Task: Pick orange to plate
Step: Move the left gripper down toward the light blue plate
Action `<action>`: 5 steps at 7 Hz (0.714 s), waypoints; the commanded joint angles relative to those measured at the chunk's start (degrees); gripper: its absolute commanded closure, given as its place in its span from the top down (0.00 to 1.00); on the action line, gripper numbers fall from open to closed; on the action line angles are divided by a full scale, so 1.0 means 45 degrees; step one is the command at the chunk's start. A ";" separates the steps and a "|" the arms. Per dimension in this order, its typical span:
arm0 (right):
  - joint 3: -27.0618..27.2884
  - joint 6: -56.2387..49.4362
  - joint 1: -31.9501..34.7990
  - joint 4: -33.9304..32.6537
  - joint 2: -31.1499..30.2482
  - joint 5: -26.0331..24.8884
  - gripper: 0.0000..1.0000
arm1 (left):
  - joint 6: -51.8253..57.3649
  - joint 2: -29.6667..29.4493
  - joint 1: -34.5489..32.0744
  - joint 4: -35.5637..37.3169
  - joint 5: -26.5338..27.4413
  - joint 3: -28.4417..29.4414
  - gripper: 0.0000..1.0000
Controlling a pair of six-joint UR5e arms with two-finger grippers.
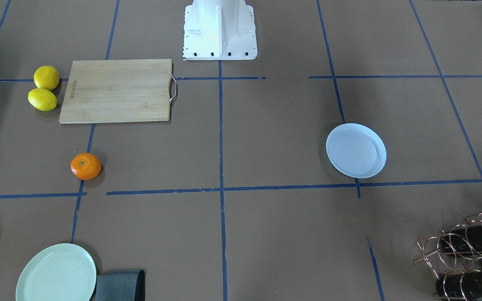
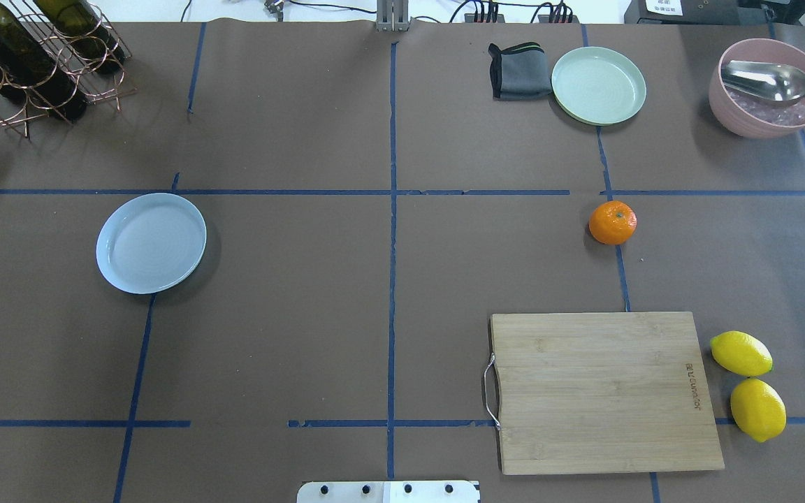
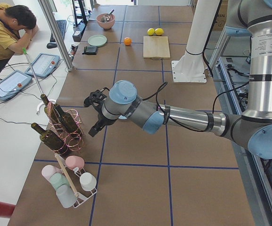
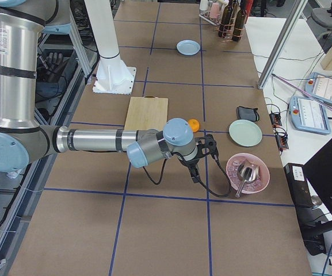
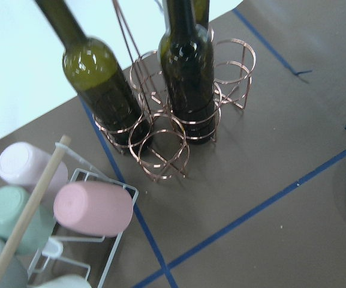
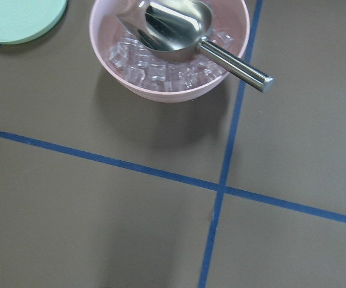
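Table [image 1: 266,138]: brown paper, blue tape grid. Orange [image 2: 612,222] sits on a tape line between green plate [image 2: 598,85] and cutting board [image 2: 605,391]. Plate [image 2: 151,242] is well apart, on the table's other half. Left claw [image 3: 93,117] and right claw [image 4: 203,161]: empty, can't tell if open or closed. Operator [image 3: 6,28] sits alongside.

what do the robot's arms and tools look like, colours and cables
The left arm and right arm are silver tubes with pale blue joint caps and grey joint housings. A black cable loops beside each forearm toward the black left tool and right tool.
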 commanded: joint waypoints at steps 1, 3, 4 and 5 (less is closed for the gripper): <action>-0.0046 0.0324 -0.0036 0.0726 -0.0252 0.0165 1.00 | -0.4750 -0.0043 0.2524 -0.3091 0.0513 0.0158 1.00; -0.0046 0.0305 -0.0036 0.0746 -0.0292 0.0126 1.00 | -0.9079 0.0035 0.5553 -0.4120 0.2541 0.0255 1.00; -0.0065 0.0304 -0.0036 0.0727 -0.0293 0.0107 1.00 | -1.1274 0.0054 0.7136 -0.4198 0.5198 0.0217 1.00; -0.0065 0.0304 -0.0036 0.0727 -0.0312 0.0107 1.00 | -1.3114 -0.0081 0.8563 -0.4199 0.6521 0.0681 0.90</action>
